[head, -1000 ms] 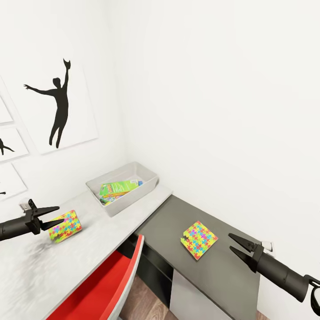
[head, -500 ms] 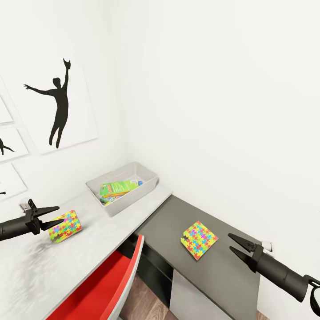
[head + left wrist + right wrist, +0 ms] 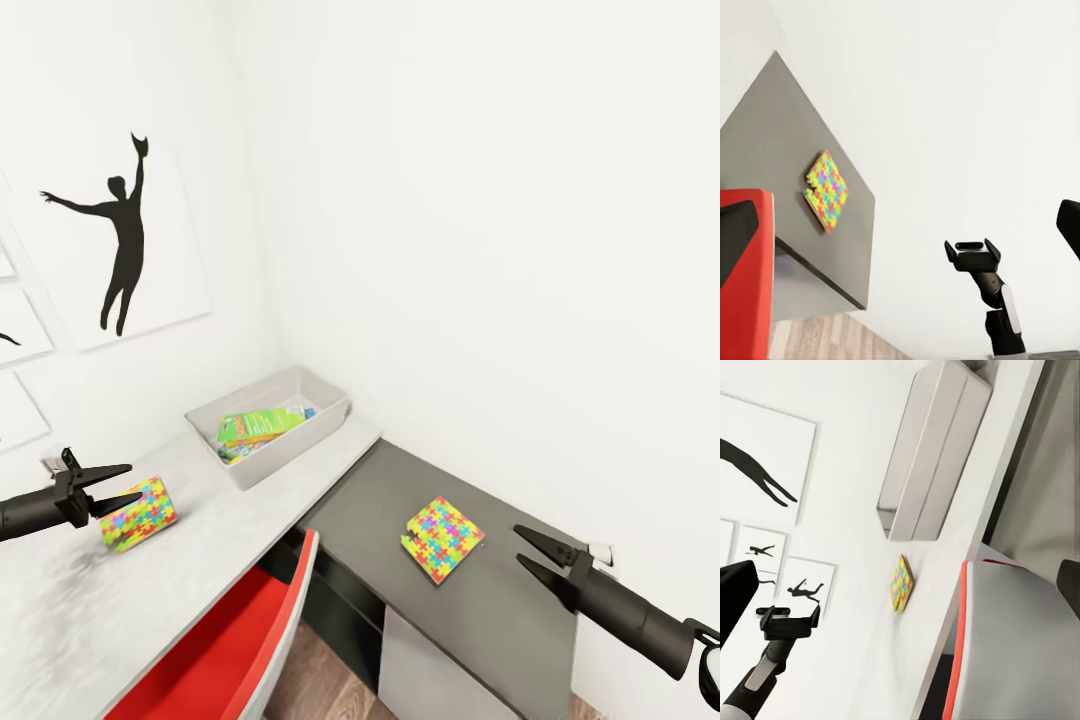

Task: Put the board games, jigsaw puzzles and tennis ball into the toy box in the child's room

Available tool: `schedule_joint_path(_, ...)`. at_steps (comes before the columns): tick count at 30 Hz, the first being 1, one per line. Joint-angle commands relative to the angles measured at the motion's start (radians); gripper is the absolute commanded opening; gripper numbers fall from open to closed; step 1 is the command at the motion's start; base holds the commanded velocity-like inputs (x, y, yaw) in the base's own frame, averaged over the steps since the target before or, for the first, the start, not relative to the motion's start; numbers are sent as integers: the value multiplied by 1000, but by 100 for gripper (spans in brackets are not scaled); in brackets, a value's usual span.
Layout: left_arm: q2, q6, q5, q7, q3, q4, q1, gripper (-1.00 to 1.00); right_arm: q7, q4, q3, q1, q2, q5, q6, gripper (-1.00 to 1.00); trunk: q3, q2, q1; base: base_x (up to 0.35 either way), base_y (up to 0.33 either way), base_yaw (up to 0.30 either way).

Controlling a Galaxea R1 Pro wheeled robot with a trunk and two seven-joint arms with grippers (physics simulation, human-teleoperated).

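The toy box walls hide only a small part of the board games inside; their print is too small to read. The left tool covers a corner of the jigsaw puzzle just beyond its tips. The red chair is cut off by the frame's bottom edge.

You won't find any readable text here — the green-edged game box lying in the toy box, centre-left of the head view, carries print, but it's too small and blurred for you to make out any word or number.
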Motion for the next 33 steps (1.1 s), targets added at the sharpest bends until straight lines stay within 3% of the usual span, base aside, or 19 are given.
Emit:
schedule_joint_path(1, 2, 10, 4, -5, -6, 1, -2, 100, 8, 0, -1, -1, 0, 8, 4, 100, -2, -2, 1, 0, 0, -206)
schedule_joint_path(17, 9, 10, 5, -8, -6, 1, -2, 100, 9, 0, -1, -1, -1, 8, 4, 100, 12, -2, 1, 0, 0, -241)
schedule_joint_path(24, 9, 5, 3, -56, -7, 1, -2, 100, 9, 0, -1, -1, -1, 8, 4, 100, 17, -2, 1, 0, 0, -249)
schedule_joint_path(33, 9, -27, 3, -73, -8, 4, -1, 100, 9, 0, -1, -1, -1, 8, 4, 100, 25, -2, 1, 0, 0, -249)
